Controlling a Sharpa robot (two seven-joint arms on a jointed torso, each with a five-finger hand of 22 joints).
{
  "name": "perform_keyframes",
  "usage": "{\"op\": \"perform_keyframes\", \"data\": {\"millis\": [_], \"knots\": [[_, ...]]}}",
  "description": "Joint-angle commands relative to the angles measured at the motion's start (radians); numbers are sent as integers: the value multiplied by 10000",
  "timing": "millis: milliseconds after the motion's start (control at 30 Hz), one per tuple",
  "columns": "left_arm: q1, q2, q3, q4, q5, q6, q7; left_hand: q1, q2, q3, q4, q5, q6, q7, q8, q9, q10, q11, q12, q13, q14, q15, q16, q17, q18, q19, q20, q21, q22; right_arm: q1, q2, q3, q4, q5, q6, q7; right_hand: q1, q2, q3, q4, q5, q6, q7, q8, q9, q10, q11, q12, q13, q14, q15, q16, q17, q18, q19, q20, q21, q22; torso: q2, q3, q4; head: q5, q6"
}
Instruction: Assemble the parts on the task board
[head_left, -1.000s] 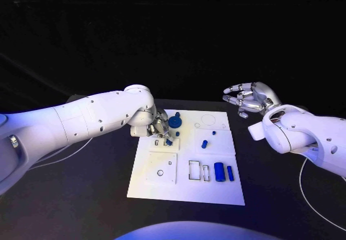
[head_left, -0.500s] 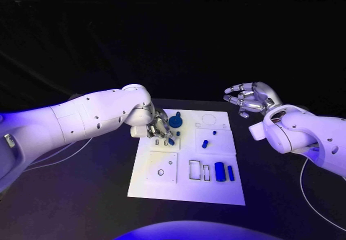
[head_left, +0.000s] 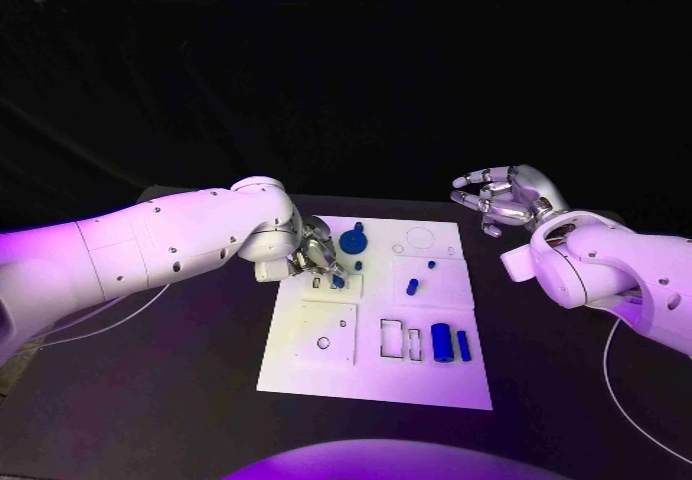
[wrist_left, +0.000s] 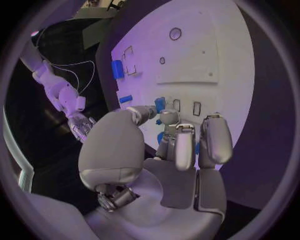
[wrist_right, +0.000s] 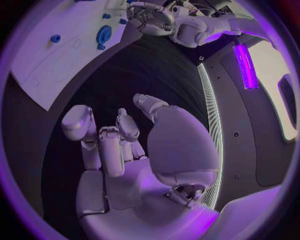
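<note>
Parts of blue sit scattered across the white task board (head_left: 375, 375), which lies flat in the middle of the black table (head_left: 173, 400). A round blue disc (head_left: 353, 241) rests near the board's far left corner, with a small blue piece (head_left: 358, 266) just beside it toward the robot. Near the board's middle a short blue peg (head_left: 411, 287) lies with a smaller blue peg (head_left: 430, 265) just beyond it. Closer to the robot, a thick blue cylinder (head_left: 440, 342) and a thin blue bar (head_left: 463, 345) lie side by side, next to two empty rectangular slots (head_left: 400, 340). A small ring-shaped hole (head_left: 322, 343) marks the square panel on the board's near left part. The left hand (head_left: 315, 256) is down over the board's far left area, its fingers curled together around a small blue part (wrist_left: 160, 104); in the left wrist view the fingertips (wrist_left: 169, 117) pinch that piece just above two narrow slots in the board. The right hand (head_left: 499, 199) hovers off the board, past its far right corner and well apart from every part, fingers spread and loosely bent with nothing in them, as the right wrist view also shows.
</note>
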Motion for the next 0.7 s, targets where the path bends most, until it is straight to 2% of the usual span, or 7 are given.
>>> {"op": "perform_keyframes", "data": {"millis": [33,167,367,700], "knots": [[-74,-143,3,288,-1256,-1043,498,-101,-113,2105,-2195,449,199,-82,62,49,143,-35,90,43,841,-79,74,1894,-93,130,-12,102,109,-23,-26,0,-14,-36,76,71,-29,33,30,3,34,52,1,66,16,56,-37,15,-7,615,-52,-29,981,96,42,-38,-9,-4,-4,-2,4,15,-22],[-177,-277,3,519,-1652,-1390,556,-152,-179,2111,-2227,742,266,-109,75,91,233,-62,168,129,852,-103,99,1931,-118,187,-34,170,249,-39,-42,-1,-24,-36,68,79,-29,33,30,3,34,52,1,66,16,56,-37,15,-7,615,-52,-29,981,96,42,-38,-9,-4,1,-3,-6,36,-32],[-317,-313,4,669,-2067,-1593,478,-176,-223,2113,-2250,890,316,-130,84,115,304,-82,244,215,859,-122,112,1949,-134,223,-41,213,335,-69,-43,-2,-26,-37,68,85,-29,33,30,3,34,52,1,66,16,56,-37,15,-7,615,-52,-29,981,96,42,-38,-9,-4,7,-13,-24,83,-41],[-407,-250,4,624,-2236,-1196,249,-193,-259,2112,-2269,998,354,-148,90,133,342,-100,269,236,862,-137,116,1953,-147,251,-43,246,403,-86,-46,-2,-30,-37,71,87,-29,33,30,3,34,52,1,66,16,56,-37,15,-7,615,-52,-29,981,96,42,-38,-9,-4,9,-3,-44,100,-55]]}}
